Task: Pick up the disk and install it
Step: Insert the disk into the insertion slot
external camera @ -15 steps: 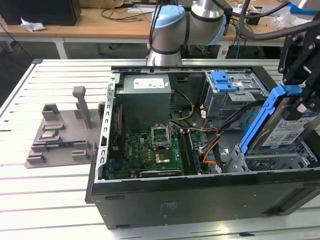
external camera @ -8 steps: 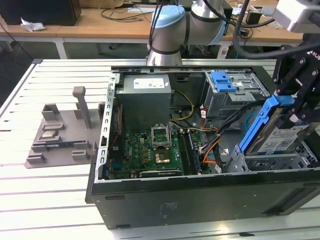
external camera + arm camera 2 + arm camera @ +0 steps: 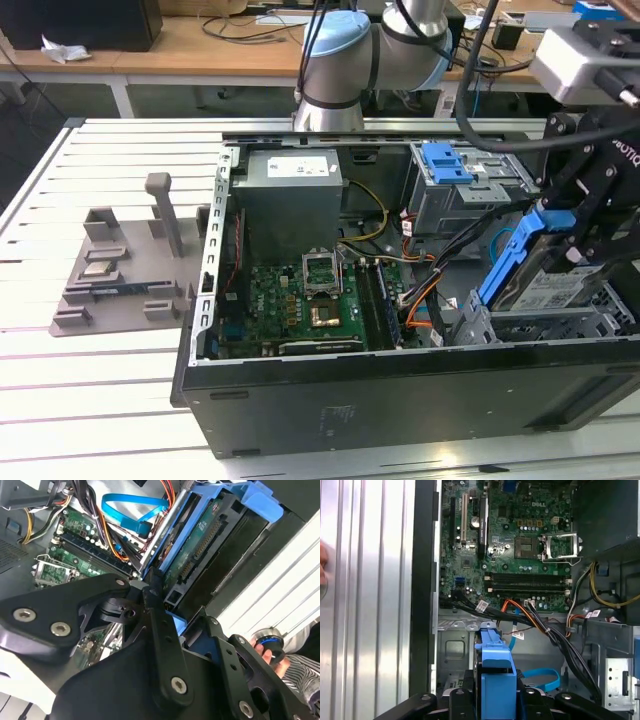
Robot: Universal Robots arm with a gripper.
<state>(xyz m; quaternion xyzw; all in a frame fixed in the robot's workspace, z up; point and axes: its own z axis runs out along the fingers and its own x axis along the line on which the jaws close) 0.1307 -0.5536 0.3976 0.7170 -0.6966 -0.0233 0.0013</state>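
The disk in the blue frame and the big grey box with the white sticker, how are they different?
The disk is thin and flat; the grey box is far bulkier. The disk hangs tilted in the tool, while the grey box sits level inside the computer case. The disk is edged in blue plastic; the grey box is plain. Both are metal with a white label.

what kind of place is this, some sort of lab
Probably a robotics lab bench: a robot arm whose end effector grips the disk over an open computer case on a slatted metal table, with cable-strewn desks behind.
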